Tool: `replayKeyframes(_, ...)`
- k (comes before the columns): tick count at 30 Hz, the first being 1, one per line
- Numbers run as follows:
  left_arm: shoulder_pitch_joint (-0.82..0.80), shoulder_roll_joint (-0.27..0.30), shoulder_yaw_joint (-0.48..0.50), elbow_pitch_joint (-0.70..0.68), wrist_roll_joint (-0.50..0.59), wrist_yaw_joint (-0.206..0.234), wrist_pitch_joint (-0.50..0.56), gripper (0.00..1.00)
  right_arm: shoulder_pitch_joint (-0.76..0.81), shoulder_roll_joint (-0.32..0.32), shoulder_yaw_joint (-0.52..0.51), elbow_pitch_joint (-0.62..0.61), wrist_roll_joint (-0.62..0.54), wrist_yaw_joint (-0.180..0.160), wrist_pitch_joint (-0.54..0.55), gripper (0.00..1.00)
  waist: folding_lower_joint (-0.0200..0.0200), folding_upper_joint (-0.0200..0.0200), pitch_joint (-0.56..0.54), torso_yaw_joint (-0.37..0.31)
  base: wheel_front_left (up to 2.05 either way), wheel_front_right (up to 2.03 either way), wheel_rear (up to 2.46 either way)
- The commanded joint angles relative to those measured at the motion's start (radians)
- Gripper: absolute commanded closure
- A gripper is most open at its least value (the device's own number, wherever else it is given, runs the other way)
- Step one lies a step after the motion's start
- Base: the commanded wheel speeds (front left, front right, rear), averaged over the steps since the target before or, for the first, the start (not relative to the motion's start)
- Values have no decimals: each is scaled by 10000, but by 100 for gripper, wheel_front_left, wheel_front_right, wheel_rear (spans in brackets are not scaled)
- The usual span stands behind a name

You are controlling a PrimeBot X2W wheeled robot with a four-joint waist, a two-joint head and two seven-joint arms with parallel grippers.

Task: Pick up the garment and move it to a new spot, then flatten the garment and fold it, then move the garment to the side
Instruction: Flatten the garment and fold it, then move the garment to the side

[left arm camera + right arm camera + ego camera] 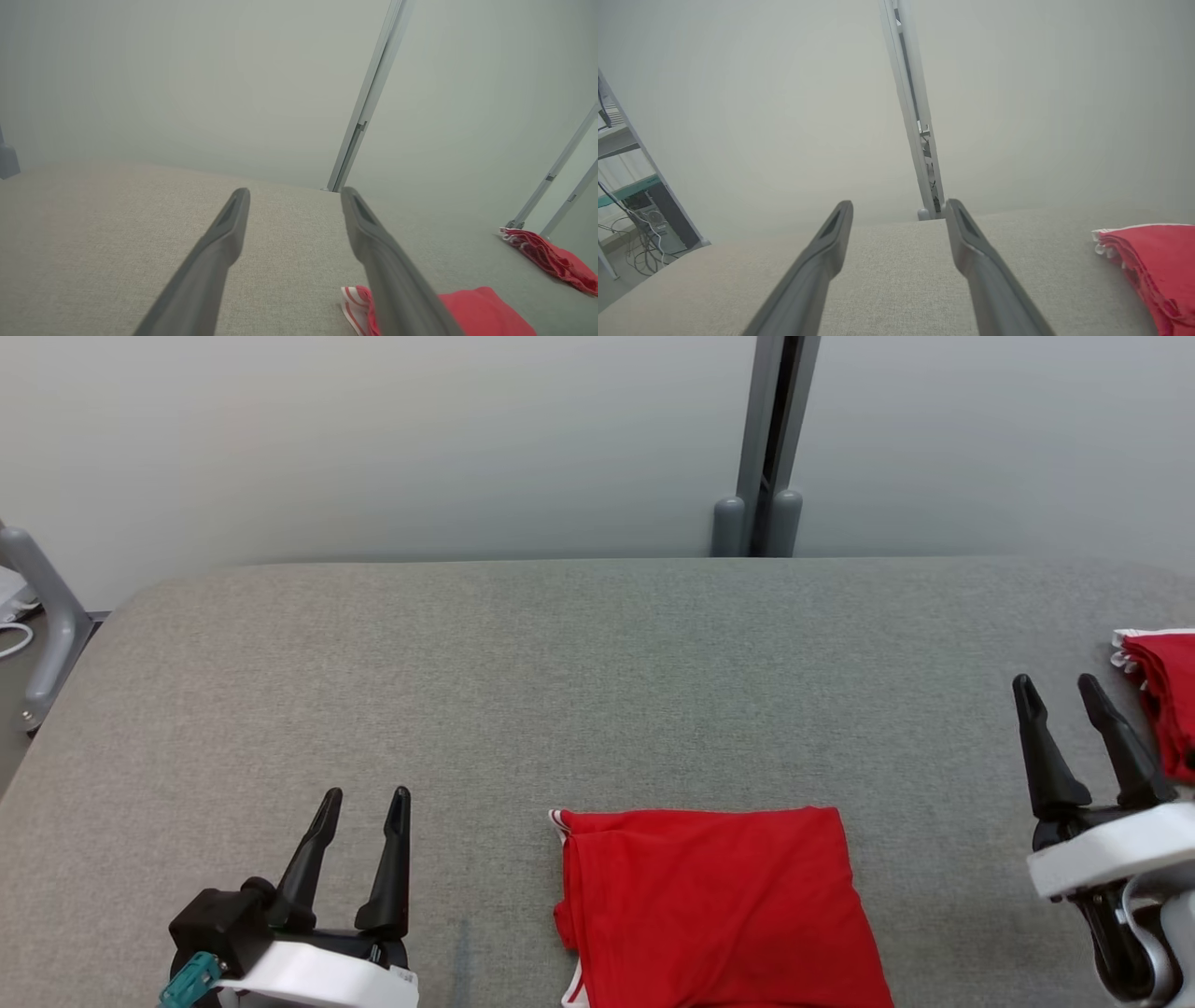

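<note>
While both hang spread and empty, the left claw (366,793) sits left of the folded red garment (709,905), which lies on the surface (597,663) between the claws. The right claw (1057,681) stands just beside a second red pile (1167,700). Risk: grabbing that instead, or pinching one layer and spoiling the fold.

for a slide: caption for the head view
Left end effector and right end effector open, flanking a folded red garment on the grey table, second red garment at far right
</note>
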Motion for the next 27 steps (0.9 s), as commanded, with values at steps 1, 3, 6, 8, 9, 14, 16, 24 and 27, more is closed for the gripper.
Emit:
replayKeyframes(1, -118, 46, 57, -49, 33, -15, -32, 0, 258, 103, -400, -351, -774, 2, -40, 0, 0, 0, 29, -73, 0, 0, 0)
replayKeyframes(3, -91, 46, 86, -93, 44, -15, -32, 0, 736, 553, -936, -873, -1832, 2, -41, 0, 0, 0, 44, -128, 0, 0, 0)
replayKeyframes(6, -44, 46, 103, -133, 88, -15, -32, 0, 1239, 1047, -1567, -1517, -2914, 2, -42, 0, 0, 0, 60, -185, 0, 0, 0)
replayKeyframes(8, -12, 46, 125, -152, 129, -15, -32, 0, 1529, 1308, -1776, -1837, -3454, 2, -41, 0, 0, 0, 66, -212, 0, 0, 0)
replayKeyframes(9, -12, 46, 125, -152, 129, -15, -32, 0, 1529, 1308, -1776, -1837, -3454, 2, -41, 0, 0, 0, 66, -212, 0, 0, 0)
replayKeyframes(14, 150, 46, 120, -172, 188, -15, -32, 0, 1983, 1710, -2072, -2032, -3921, 2, -43, 0, 0, 0, 59, -222, 0, 0, 0)
replayKeyframes(16, 212, 46, 90, -192, 215, -15, -32, 0, 2087, 1813, -2178, -2034, -3951, 2, -43, 0, 0, 0, 58, -206, 0, 0, 0)
replayKeyframes(24, 394, 47, 28, -168, 322, -16, -34, 0, 2286, 1958, -2183, -2013, -4185, 2, -44, 0, 0, 0, 59, -144, 0, 0, 0)
replayKeyframes(27, 449, 46, 26, -174, 319, -16, -34, 0, 2329, 2013, -2210, -2008, -4209, 2, -44, 0, 0, 0, 51, -129, 0, 0, 0)
